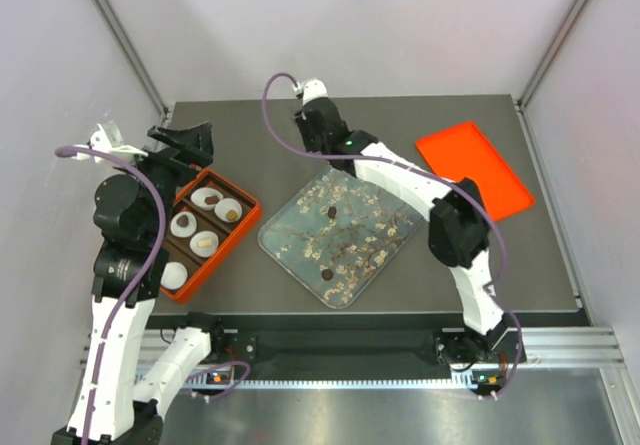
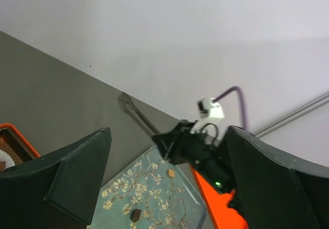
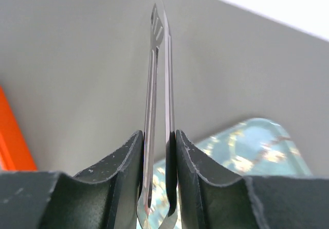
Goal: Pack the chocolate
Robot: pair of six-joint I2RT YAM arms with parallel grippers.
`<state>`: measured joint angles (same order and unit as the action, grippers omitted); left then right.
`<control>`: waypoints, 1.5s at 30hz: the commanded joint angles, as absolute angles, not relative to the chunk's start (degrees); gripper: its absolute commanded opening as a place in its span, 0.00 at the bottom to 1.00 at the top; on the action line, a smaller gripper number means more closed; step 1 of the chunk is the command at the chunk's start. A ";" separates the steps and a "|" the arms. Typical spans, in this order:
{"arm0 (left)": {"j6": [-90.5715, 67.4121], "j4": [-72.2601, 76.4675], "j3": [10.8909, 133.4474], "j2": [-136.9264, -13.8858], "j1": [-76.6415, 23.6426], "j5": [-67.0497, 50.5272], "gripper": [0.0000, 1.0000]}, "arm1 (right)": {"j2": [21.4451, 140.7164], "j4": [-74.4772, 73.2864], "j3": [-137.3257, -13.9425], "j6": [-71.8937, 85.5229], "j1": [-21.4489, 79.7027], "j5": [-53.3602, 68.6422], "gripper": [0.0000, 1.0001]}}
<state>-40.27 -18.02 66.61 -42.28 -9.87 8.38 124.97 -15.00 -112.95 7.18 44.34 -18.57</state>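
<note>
Two dark chocolate pieces (image 1: 330,210) (image 1: 326,275) lie on the clear blossom-patterned tray (image 1: 300,230). The left wrist view shows a caramel piece (image 2: 171,173) and a dark piece (image 2: 135,214) on that tray (image 2: 154,198). More pieces sit in white paper cups (image 1: 207,240) inside the orange box (image 1: 226,255). My right gripper (image 1: 318,125) hangs over the tray's far edge. In its wrist view it (image 3: 158,136) is shut on thin metal tongs (image 3: 159,59), whose tips nearly meet and hold nothing. My left gripper (image 1: 185,145) is open and empty, above the box's far end.
An orange lid (image 1: 475,170) lies at the back right of the dark table. The right arm's purple cable (image 1: 275,115) loops above the tray's far side. Grey walls close in on the back and both sides.
</note>
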 commanded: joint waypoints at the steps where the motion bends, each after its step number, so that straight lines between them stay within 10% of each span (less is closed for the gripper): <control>1: -39.99 -14.85 65.92 -42.10 -10.11 7.65 0.99 | 114.98 -12.83 -107.86 4.66 43.68 -21.44 0.17; 10: -40.08 -13.54 64.25 -42.19 -10.11 5.89 0.99 | 89.67 -15.11 -83.34 7.81 41.75 -27.24 0.15; 26: -41.92 -15.30 63.46 -47.46 -10.55 -6.50 0.99 | 48.01 -66.88 -63.56 40.51 41.84 -30.96 0.13; 45: -38.85 -16.26 65.74 -48.43 -10.55 -8.96 0.99 | 47.64 -73.31 -47.73 50.10 42.01 -24.17 0.34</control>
